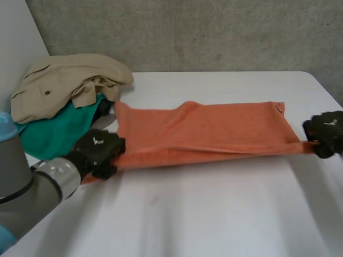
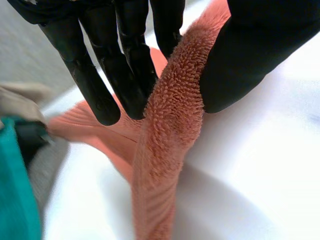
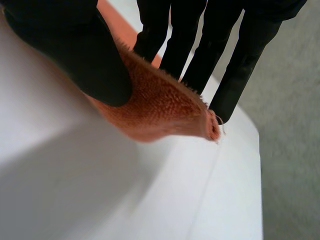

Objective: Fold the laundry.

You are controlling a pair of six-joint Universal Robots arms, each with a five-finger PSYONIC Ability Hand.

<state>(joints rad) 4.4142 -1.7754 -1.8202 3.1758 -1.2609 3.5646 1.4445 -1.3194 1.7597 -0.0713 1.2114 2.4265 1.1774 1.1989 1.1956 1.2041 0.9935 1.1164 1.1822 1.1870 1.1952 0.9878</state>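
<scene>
Pinching seemingly terry towel point(image 1: 203, 131), left hand point(image 1: 99, 150), right hand point(image 1: 326, 133)

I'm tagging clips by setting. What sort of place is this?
Probably a lab test bench, not a home: a white table against a concrete wall, with clothes heaped beside the orange towel.

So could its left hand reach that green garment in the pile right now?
Probably yes: the teal garment lies right beside the left hand with nothing between. But that hand is pinching the orange towel, so it would have to let go first.
</scene>
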